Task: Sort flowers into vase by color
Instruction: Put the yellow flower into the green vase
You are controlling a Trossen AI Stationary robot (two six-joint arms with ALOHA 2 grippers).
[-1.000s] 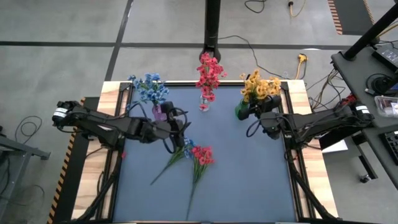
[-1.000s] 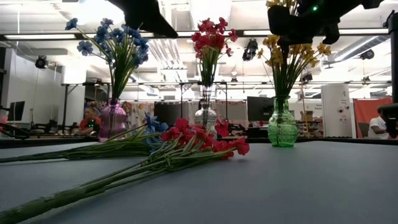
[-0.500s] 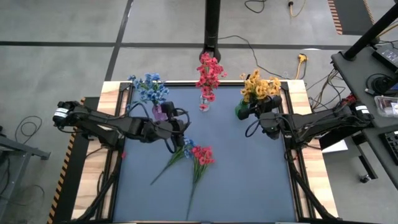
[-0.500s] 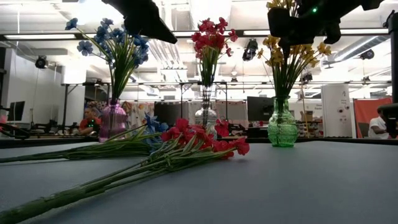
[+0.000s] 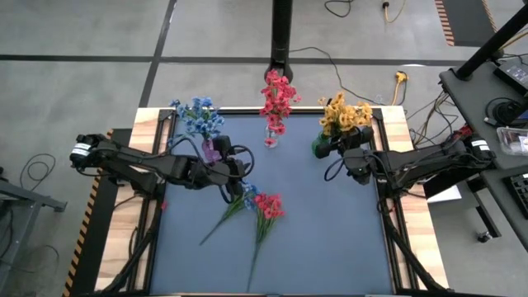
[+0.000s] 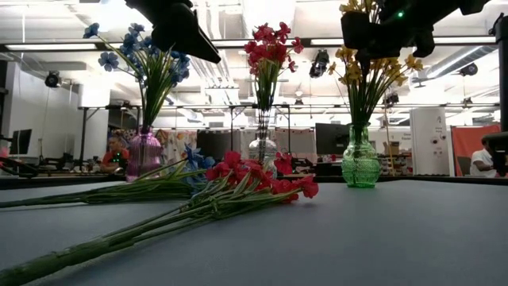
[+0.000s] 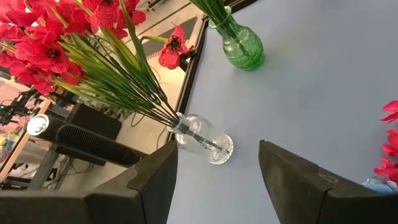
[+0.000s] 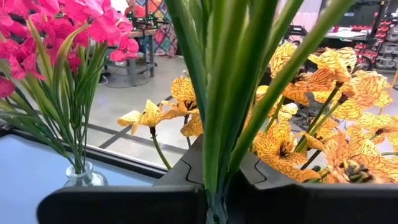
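Observation:
Three vases stand along the far edge: a purple one point(image 5: 210, 150) with blue flowers, a clear one point(image 5: 271, 139) with red flowers, and a green one point(image 5: 320, 150) with yellow-orange flowers point(image 5: 345, 114). A loose blue sprig point(image 5: 246, 196) and a loose red sprig point(image 5: 268, 206) lie flat mid-table, blossoms side by side. My left gripper point(image 5: 236, 170) is open and empty, above the table between the purple vase and the loose blossoms. My right gripper point(image 5: 332, 147) is shut on the yellow-orange flowers' stems. My right gripper pinches the bundle of green stems point(image 8: 214, 149) of the yellow-orange flowers between its two fingers point(image 8: 186, 171), high up, just under the blossoms. The fingers come level from the table's right side, across the stems. The stems stand upright, their lower ends in the green vase point(image 6: 361, 167).
The loose stems trail toward the near left of the mat point(image 5: 223, 223). The mat's near right half is bare. The left wrist view shows the clear vase point(image 7: 202, 138) and green vase point(image 7: 244, 46) at the mat's far edge. People and desks show in the room behind.
My left gripper has come down a little and toward the table's left, still open. The right gripper and the flowers have kept still.

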